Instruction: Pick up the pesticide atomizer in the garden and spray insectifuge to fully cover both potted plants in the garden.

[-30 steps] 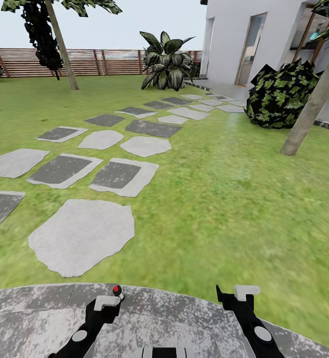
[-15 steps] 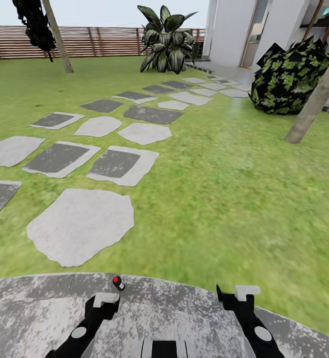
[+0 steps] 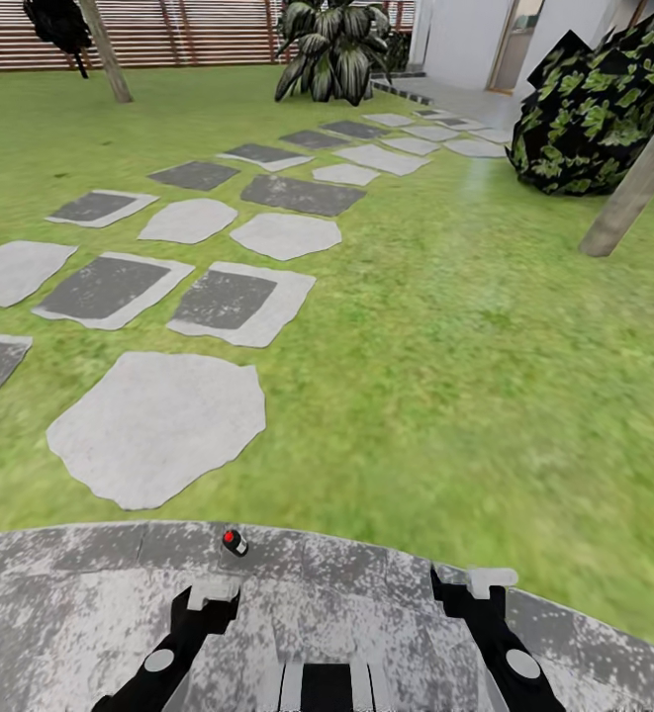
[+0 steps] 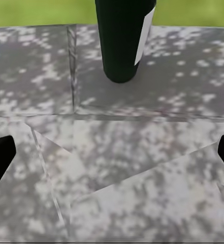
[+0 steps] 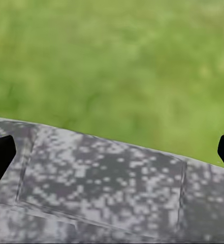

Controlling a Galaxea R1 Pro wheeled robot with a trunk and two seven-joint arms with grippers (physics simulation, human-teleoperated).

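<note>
Standing upright on the speckled paving (image 3: 69,603) just ahead of the spread, empty left gripper (image 4: 112,152), the pesticide atomizer (image 3: 234,542) is judged light, rigid, best pinched mid-body; right gripper (image 5: 112,152) likewise spread.

Setting was a home garden. Green lawn (image 3: 445,376) was crossed by pale and dark stepping stones (image 3: 218,297) running toward a white house wall (image 3: 465,40). Brown wooden slat fence (image 3: 198,30) closed the far side. Broad-leaved plant (image 3: 331,49), dark leafy shrub (image 3: 604,119), tree trunks (image 3: 633,188) present. Speckled grey paving (image 3: 69,593) lay nearest.
</note>
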